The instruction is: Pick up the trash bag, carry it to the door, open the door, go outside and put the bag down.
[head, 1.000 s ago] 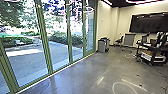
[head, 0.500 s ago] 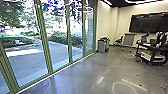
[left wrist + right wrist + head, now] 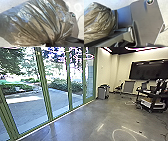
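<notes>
While the green-framed glass panels [image 3: 44,87] run along the robot's left, with the paved yard [image 3: 27,105] beyond, the step in hand looks like the carry: indoors, outside not reached. Trash bag [image 3: 31,23] beside the robot's dark base [image 3: 146,21], up off the floor [image 3: 82,119] by my reading. Its folds draw together into a tight neck at the left pincer [image 3: 50,44]; as best the blurred left wrist view allows, that pincer is clamped on the neck. Right pincer: cannot tell if wide or narrow.

Which panel is the door, I can't say; the ones in view look closed. Next move, as I judge it, calls for a slow approach along the glass, bag kept clear of the frames and wheels, and room left for opening. Risk: thin plastic snagging or swinging on a turn. Grey bin [image 3: 102,93] and loaded cart [image 3: 151,100] stand well apart from the near glass.
</notes>
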Robot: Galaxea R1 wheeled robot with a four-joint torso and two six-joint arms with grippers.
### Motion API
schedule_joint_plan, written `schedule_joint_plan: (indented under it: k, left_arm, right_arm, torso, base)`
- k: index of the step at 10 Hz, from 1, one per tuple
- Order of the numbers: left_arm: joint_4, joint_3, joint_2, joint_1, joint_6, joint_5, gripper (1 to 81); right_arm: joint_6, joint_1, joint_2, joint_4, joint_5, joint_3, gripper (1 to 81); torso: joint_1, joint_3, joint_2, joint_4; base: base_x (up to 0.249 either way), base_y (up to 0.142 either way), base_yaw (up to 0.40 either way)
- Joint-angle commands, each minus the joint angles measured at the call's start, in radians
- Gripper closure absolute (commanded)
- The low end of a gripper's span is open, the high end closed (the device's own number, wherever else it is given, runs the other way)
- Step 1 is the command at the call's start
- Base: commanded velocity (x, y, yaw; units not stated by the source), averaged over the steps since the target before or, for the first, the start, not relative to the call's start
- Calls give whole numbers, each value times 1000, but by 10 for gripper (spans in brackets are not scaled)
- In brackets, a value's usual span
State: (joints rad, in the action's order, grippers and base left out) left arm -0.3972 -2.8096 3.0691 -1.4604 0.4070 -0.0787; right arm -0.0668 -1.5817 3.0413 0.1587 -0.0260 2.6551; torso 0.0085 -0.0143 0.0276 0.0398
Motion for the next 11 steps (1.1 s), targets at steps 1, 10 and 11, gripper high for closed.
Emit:
schedule_joint_plan:
  k: [1, 10, 11]
  left_arm:
    - [3, -4, -1, 59, 6, -62, 811]
    - [2, -4, -4, 59, 4, -55, 811]
    - [1, -4, -4, 59, 4, -55, 811]
  right_arm:
    - [4, 50, 6, -11, 58, -6, 10]
    - [4, 51, 6, -10, 58, -3, 10]
    - [4, 51, 6, -10, 58, -3, 10]
  torso:
    - [0, 0, 0, 0]
    - [-2, 0, 0, 0]
    - [-2, 0, 0, 0]
  base:
    - [71, 0, 0]
    - [125, 0, 0]
    - [135, 0, 0]
